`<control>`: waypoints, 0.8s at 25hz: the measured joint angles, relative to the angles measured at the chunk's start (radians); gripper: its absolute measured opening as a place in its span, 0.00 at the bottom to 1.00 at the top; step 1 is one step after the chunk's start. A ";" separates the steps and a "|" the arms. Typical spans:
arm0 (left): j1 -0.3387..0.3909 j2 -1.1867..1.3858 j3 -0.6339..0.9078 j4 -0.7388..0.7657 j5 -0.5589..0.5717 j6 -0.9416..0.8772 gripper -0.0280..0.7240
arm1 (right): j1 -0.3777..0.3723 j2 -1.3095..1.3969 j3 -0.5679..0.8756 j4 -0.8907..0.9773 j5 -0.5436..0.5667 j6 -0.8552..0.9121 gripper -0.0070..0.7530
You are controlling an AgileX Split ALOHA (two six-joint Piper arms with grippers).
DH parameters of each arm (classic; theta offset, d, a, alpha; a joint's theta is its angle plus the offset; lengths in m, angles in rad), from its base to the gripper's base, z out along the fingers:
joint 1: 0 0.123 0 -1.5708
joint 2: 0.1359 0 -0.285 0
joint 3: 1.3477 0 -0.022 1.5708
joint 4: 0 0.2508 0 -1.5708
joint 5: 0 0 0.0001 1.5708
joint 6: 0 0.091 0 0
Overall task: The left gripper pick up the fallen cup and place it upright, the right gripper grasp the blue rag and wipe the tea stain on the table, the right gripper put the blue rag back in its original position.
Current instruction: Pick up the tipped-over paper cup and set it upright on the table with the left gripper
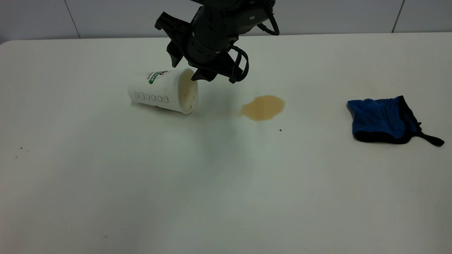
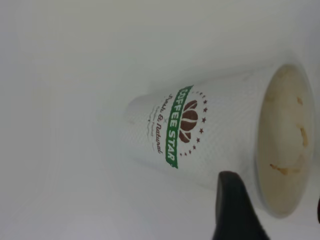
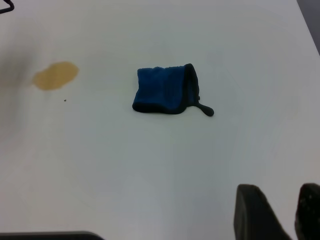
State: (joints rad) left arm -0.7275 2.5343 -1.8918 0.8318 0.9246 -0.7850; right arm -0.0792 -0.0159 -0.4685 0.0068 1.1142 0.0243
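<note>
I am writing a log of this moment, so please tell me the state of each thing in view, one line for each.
Cup: on its side, mouth toward the stain, not gripped.
Stain: unwiped, apart from cup and rag.
Rag: crumpled on the table, untouched.
Left gripper: open, over the cup's mouth end.
Right gripper: away from the rag, holding nothing; only its fingertips show.

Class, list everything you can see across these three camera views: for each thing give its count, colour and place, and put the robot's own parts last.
cup: one, white with green band, lying on its side, left of centre.
tea stain: one, tan, mid-table, right of the cup.
blue rag: one, blue with black trim, far right.
table: one, white, beneath everything.
left gripper: one, black, open, above the cup's mouth.
right gripper: one, black, open, off from the rag.
</note>
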 joint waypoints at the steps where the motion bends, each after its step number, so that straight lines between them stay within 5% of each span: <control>1: 0.002 0.000 0.000 0.002 0.000 -0.005 0.69 | 0.000 0.000 0.000 0.000 0.000 0.000 0.32; 8: 0.045 0.028 0.000 0.022 -0.012 -0.033 0.90 | 0.000 0.000 0.000 0.000 0.000 0.000 0.32; 20: 0.061 0.081 0.000 0.096 -0.052 -0.097 0.83 | 0.000 0.000 0.000 0.000 0.000 0.000 0.32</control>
State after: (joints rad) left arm -0.6663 2.6151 -1.8918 0.9275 0.8728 -0.8816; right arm -0.0792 -0.0159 -0.4685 0.0068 1.1142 0.0243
